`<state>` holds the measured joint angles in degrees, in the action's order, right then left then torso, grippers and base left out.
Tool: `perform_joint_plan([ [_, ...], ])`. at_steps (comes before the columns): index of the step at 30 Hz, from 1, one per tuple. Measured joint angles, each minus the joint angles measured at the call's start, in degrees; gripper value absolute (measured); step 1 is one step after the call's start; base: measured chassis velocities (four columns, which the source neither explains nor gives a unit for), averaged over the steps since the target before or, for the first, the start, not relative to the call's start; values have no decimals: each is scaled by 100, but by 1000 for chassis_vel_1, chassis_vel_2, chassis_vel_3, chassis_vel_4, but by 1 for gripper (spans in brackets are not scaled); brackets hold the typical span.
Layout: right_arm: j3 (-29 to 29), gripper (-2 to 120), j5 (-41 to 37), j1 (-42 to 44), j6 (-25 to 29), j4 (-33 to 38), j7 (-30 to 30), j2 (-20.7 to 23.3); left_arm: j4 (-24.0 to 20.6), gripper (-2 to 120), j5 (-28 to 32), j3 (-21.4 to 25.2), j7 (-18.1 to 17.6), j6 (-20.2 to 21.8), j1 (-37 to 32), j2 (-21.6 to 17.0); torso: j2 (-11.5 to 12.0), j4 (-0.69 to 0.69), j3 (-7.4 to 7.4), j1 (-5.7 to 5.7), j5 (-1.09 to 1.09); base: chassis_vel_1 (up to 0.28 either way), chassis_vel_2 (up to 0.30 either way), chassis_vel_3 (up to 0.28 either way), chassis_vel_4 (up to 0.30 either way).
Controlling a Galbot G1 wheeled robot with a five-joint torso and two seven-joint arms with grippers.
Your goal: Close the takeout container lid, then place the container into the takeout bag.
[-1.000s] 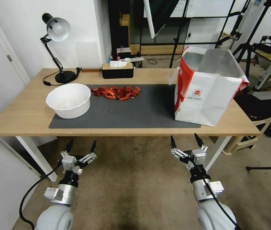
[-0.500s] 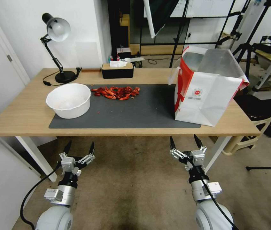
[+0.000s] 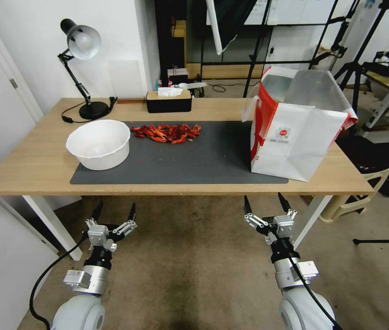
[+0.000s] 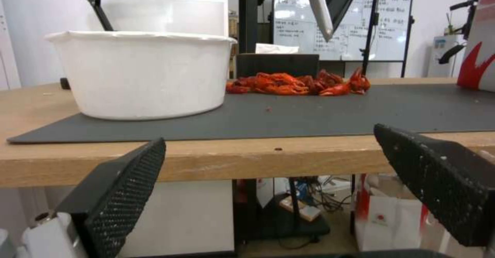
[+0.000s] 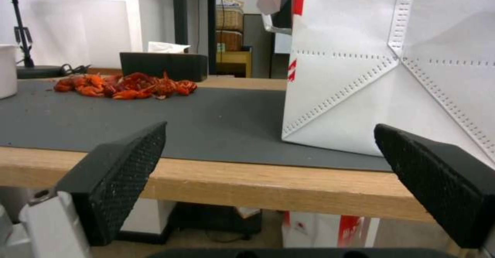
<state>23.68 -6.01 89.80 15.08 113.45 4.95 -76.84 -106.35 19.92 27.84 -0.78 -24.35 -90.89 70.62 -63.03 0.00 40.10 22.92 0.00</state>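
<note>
Lower frame, below the table edge: left gripper (image 3: 114, 212) and right gripper (image 3: 263, 203), both spread wide, empty. Mid-right stands the upright white paper takeout bag with red side panels (image 3: 295, 137), mouth open. No clamshell container located (advise finding it before reaching).

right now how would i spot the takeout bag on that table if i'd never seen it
Start at the long wooden table and follow its dark grey mat to the end on the robot's right. There the large white paper takeout bag stands upright with its mouth open. Red side panels, a small round red logo and a silvery foil lining mark it out from the round white bowl and the red crayfish pile.
</note>
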Motion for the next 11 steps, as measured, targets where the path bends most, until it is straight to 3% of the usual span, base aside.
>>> perform_joint_plan([
  [11, 0, 100, 0, 0, 0, 1, -3, 0, -1, 100, 5, -4, 3, 5, 1, -2, 0, 0, 0, 0, 0, 0, 0, 0, 0],
])
